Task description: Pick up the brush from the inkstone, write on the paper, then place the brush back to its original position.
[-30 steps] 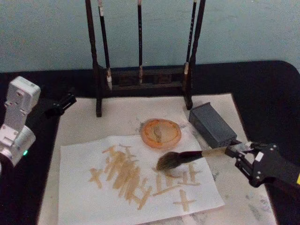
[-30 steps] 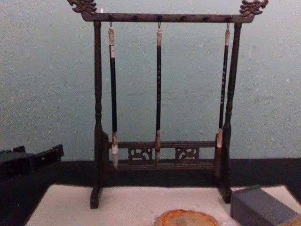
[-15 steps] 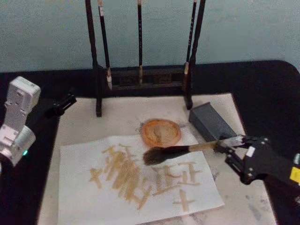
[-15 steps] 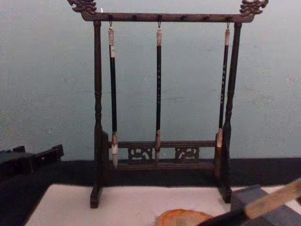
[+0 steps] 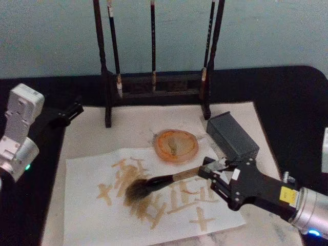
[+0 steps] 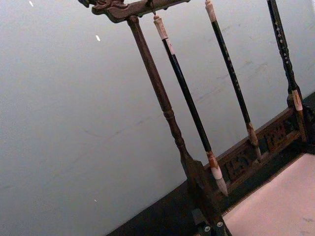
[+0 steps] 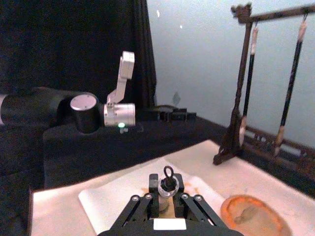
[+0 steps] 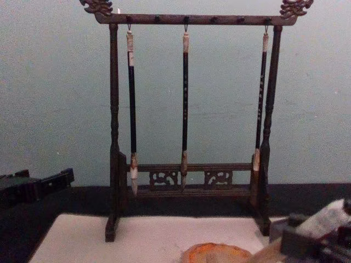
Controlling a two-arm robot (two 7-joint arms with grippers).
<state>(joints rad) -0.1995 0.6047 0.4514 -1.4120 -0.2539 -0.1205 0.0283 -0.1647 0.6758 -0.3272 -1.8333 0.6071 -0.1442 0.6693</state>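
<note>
The paper [image 5: 87,225] lay before the inkstone [image 5: 177,146]. The right gripper [image 5: 207,173], at the inkstone's front right, clamped its fingers on the brush [image 5: 164,179], handle running leftward, hairs over the paper. The left gripper [image 5: 66,114] idled far to the inkstone's left.

Black-draped table [image 5: 292,102] — a pale mat [image 5: 84,136] lies on it, carrying paper [image 5: 87,215], inkstone [image 5: 176,145], grey block [image 5: 231,136] and brush rack [image 5: 174,86].

So the paper [image 5: 92,215] is up front on the mat [image 5: 87,136], inkstone [image 5: 176,145] at its back edge, block [image 5: 231,136] just right of that, rack [image 5: 154,84] behind them all. The brush [image 5: 154,183] lies over the paper's middle, handle running right into the right gripper [image 5: 212,174].
</note>
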